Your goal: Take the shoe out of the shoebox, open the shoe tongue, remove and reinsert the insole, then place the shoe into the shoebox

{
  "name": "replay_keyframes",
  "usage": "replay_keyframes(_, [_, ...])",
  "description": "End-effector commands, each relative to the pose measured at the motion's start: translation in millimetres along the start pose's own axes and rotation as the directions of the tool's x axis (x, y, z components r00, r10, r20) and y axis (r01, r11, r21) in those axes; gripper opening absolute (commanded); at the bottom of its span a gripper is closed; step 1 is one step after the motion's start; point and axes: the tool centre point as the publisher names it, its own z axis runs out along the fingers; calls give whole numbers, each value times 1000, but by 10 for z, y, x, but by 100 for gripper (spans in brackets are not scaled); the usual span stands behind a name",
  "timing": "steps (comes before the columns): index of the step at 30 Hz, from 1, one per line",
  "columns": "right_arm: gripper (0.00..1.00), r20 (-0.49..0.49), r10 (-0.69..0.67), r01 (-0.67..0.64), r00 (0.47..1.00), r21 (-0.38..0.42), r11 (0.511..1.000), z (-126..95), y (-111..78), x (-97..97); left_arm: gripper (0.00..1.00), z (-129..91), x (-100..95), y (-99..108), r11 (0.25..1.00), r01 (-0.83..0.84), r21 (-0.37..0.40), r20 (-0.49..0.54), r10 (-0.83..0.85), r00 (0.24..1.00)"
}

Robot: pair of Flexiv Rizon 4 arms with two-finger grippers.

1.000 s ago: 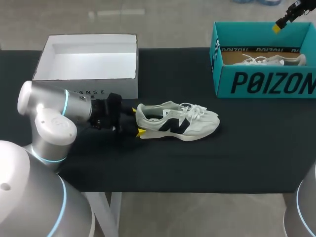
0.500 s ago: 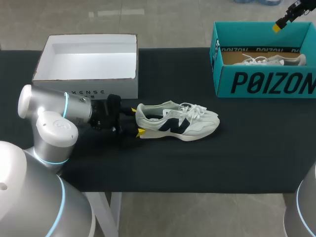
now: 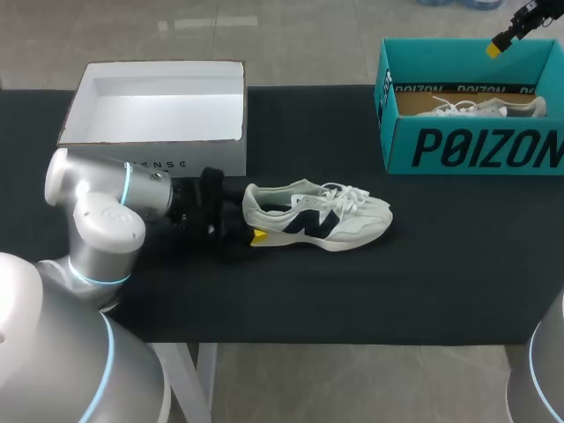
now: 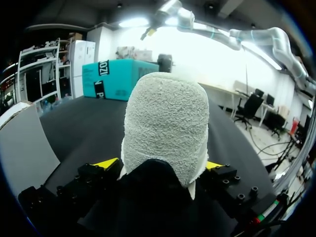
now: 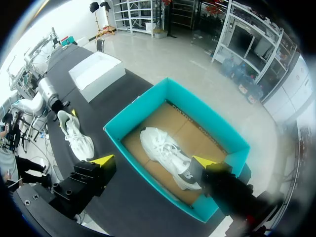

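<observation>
In the head view, the black bench (image 3: 423, 264) fills the middle of the frame. The shoe (image 3: 317, 216), white with a dark side mark, lies on its sole at the centre, toe toward the right and heel toward the left. The left arm enters from the left edge, and the left end effector (image 3: 249, 216) sits at the heel. 1 yellow tip shows at the heel's lower edge, and the other is hidden behind the shoe. An open white box (image 3: 159, 110) stands at the upper left, just behind the arm. The teal shoebox (image 3: 476, 150) stands at the upper right, well apart from the shoe, with a second shoe (image 3: 480, 107) lying inside it. The right end effector (image 3: 495, 48) hangs in the upper right corner, above the shoebox's far wall.

In the left wrist view, the shoe's grey-white heel (image 4: 165, 123) rises between the 2 fingers of the left end effector (image 4: 159, 165). They stand spread, with 1 yellow tip just beside each side of the heel. The teal shoebox (image 4: 116, 79) shows far ahead across the bench (image 4: 84, 123).

In the right wrist view, the right end effector (image 5: 153, 162) has its fingers spread wide with nothing between them. It hovers above the open shoebox (image 5: 143, 113), and the second shoe (image 5: 168, 155) lies on the cardboard floor below. Farther off on the bench (image 5: 133, 202) lie the shoe (image 5: 76, 136) and the white box (image 5: 96, 74).
</observation>
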Motion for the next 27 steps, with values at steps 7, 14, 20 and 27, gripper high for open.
replay_keyframes(7, [100, 0, 0, 0, 1000, 1, 1000, 2, 1, -4, 100, 133, -124, 1, 1000, -5, -14, -19, 5, 1000])
replay_keyframes(14, [100, 0, 0, 0, 1000, 1, 1000, 2, 1, -4, 100, 137, -165, 23, 999, -27, -22, -62, 26, 998])
replay_keyframes(20, [100, 0, 0, 0, 1000, 1, 1000, 2, 1, -4, 100, 127, -177, 21, 998, -46, -31, -65, 44, 997])
replay_keyframes(27, [100, 0, 0, 0, 1000, 1, 1000, 2, 1, -4, 100, 114, -176, 7, 998, -56, -16, -78, 54, 995])
